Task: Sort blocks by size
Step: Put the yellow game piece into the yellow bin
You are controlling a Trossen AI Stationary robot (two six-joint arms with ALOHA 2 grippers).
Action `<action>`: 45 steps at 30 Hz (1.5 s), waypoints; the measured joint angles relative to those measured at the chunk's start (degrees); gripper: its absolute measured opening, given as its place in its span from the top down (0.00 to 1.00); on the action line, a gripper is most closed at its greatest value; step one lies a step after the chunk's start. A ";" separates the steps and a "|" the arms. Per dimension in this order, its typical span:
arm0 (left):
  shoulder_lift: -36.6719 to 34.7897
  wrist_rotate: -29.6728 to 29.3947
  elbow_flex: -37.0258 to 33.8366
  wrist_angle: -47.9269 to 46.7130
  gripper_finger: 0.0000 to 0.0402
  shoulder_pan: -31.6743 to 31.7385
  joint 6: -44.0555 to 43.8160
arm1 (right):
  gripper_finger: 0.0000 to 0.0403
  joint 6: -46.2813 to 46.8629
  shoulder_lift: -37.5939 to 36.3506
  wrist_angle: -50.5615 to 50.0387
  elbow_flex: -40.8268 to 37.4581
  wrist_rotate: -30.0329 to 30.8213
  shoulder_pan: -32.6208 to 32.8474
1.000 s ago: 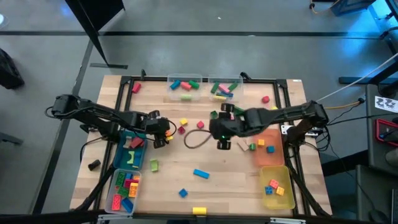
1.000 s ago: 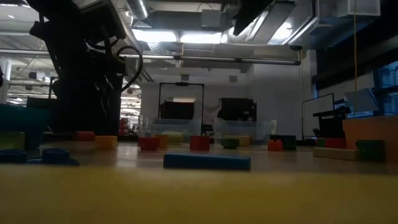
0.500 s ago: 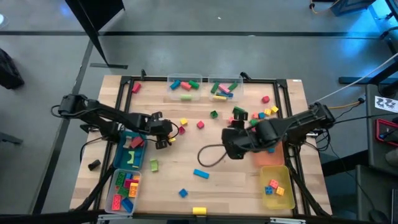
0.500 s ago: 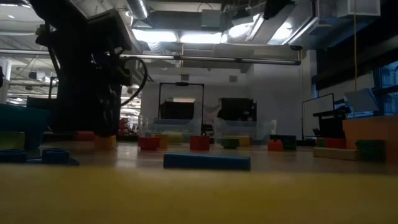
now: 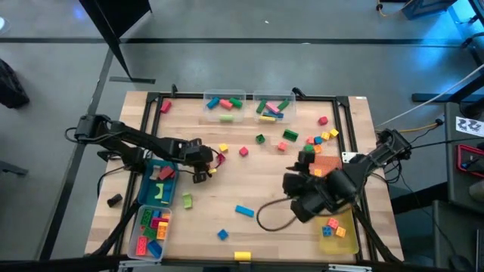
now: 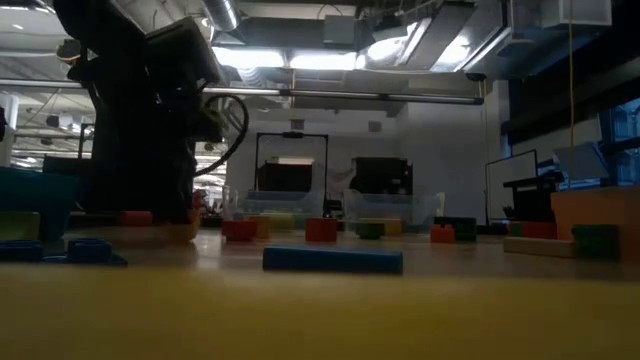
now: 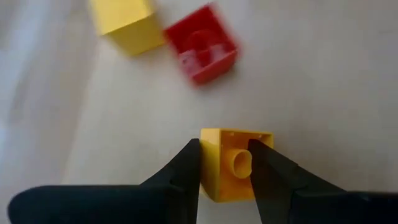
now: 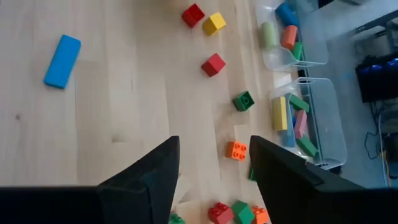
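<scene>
Yellow block (image 7: 233,163): small cube, one round tube in its hollow underside, on wooden table (image 7: 323,93); left gripper (image 7: 225,168) fingers clamped on it. Right gripper (image 8: 214,168): parted, empty.

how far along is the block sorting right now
Partly done. Some plastic bricks already sit in the blue bin, the yellow bin and the two clear bins. In hand: the left pincer is closing on a small yellow cube brick. The right pincer hangs open and empty near the yellow bin. Left: many loose bricks, including the blue bar and red cube.
</scene>
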 joint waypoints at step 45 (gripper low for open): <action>-0.07 9.41 4.65 56.02 0.74 -6.86 15.11 | 0.51 23.74 0.98 44.75 -5.49 -14.69 -17.54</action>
